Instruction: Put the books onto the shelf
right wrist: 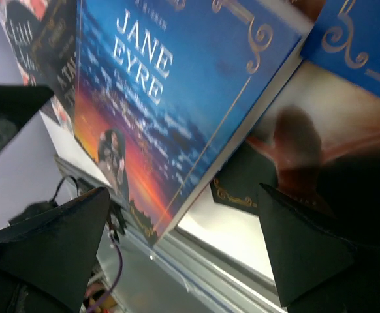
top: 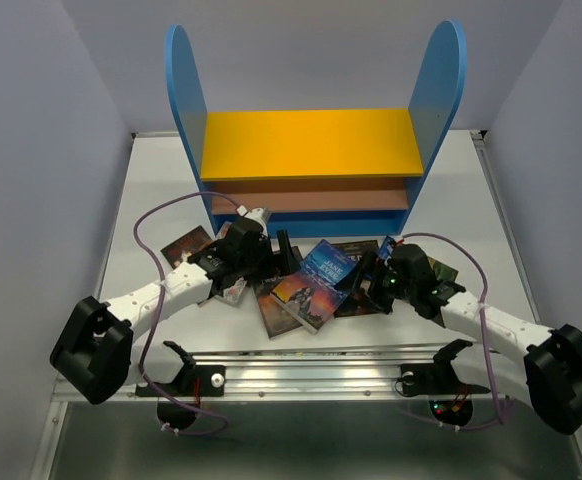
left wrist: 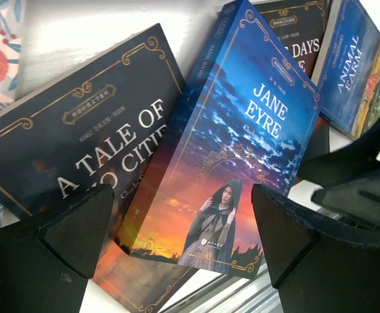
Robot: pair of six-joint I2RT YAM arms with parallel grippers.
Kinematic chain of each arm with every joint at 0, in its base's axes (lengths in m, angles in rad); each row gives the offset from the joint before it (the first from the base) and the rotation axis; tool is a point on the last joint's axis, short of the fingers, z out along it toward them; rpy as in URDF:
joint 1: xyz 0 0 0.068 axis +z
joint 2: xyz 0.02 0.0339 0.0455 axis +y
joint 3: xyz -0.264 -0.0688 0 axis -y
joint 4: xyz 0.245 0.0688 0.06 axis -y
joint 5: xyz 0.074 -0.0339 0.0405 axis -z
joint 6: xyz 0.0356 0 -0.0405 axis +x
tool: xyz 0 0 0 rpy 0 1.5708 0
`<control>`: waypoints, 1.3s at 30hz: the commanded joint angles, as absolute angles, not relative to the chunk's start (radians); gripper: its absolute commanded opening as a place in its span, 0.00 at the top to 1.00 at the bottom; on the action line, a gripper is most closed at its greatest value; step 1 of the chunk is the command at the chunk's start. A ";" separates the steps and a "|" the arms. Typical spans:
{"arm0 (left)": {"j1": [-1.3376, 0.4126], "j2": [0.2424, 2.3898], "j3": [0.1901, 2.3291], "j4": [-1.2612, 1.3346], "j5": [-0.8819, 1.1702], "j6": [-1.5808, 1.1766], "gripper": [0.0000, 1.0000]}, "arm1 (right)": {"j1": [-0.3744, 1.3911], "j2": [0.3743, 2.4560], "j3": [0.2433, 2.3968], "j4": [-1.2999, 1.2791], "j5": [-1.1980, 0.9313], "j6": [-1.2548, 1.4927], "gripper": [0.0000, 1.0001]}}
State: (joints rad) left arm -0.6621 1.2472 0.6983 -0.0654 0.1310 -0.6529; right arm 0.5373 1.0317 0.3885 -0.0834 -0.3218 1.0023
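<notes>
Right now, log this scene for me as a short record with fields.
shelf: upright at the table's far side, no book on it
books: loose overlapping pile in front of the shelf
top book: Jane Eyre, lying over A Tale of Two Cities
left fingers: open, above Jane Eyre, holding nothing
right fingers: open, near Jane Eyre's edge, holding nothing

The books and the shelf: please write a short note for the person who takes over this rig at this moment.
The left gripper is open and empty, above the Jane Eyre book.
The right gripper is open and empty, at the right side of the pile.
The books lie in an overlapping pile on the table, in front of the shelf.
Done: nothing; no book shows on the shelf.
Left: every book must go onto the shelf.
</notes>
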 commanded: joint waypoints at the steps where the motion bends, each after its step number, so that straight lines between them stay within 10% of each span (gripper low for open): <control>1: -0.676 1.253 0.713 -0.006 0.173 -0.620 0.01 | 0.555 1.071 0.380 0.124 -0.223 1.098 0.00; 12: -0.683 1.367 0.715 0.028 0.227 -0.578 0.06 | 0.566 1.164 0.367 0.120 -0.132 1.187 0.00; 25: -0.710 1.457 0.667 0.115 0.385 -0.578 0.40 | 0.626 1.301 0.377 0.304 -0.123 1.227 0.00; 29: -0.729 1.477 0.652 0.158 0.409 -0.610 0.62 | 0.626 1.269 0.336 0.487 -0.162 1.226 0.11; 39: -0.735 1.491 0.650 0.232 0.459 -0.644 0.71 | 0.626 1.224 0.339 0.689 -0.324 1.193 0.47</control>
State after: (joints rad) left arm -0.6777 1.4521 0.6617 0.1230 0.2810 -0.6048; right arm 0.5892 1.2625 0.3103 0.3897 -0.1299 1.1522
